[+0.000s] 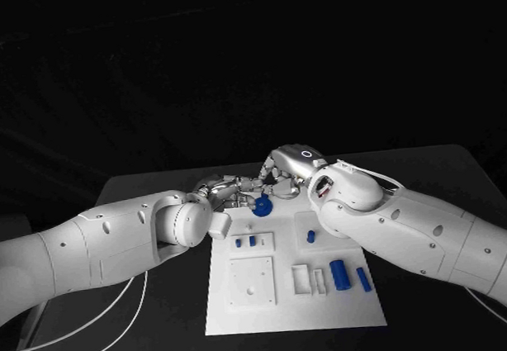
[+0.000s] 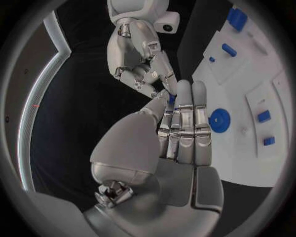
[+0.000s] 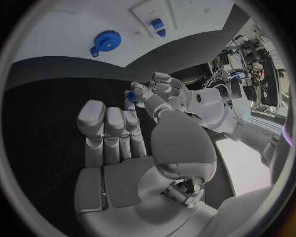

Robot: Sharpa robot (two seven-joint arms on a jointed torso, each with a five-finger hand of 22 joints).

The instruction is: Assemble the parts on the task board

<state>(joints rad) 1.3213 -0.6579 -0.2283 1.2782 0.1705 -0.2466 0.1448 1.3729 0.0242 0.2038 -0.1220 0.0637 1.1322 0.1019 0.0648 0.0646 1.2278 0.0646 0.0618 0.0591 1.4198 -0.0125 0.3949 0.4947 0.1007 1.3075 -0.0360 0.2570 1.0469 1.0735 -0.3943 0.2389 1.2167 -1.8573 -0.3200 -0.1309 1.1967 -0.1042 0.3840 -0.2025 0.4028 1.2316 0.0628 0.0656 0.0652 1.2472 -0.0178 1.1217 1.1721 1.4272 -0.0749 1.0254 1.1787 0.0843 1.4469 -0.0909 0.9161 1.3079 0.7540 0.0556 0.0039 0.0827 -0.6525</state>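
Black table: blue gear (image 1: 261, 205) lies just beside left robot hand (image 1: 222, 190).

No readable writing anywhere.

From where I stand, neither the board (image 1: 294, 300) in the lower middle of the frame, its blue parts (image 1: 338, 272), nor the arms carry any lettering, number, brand or sign that can be made out.
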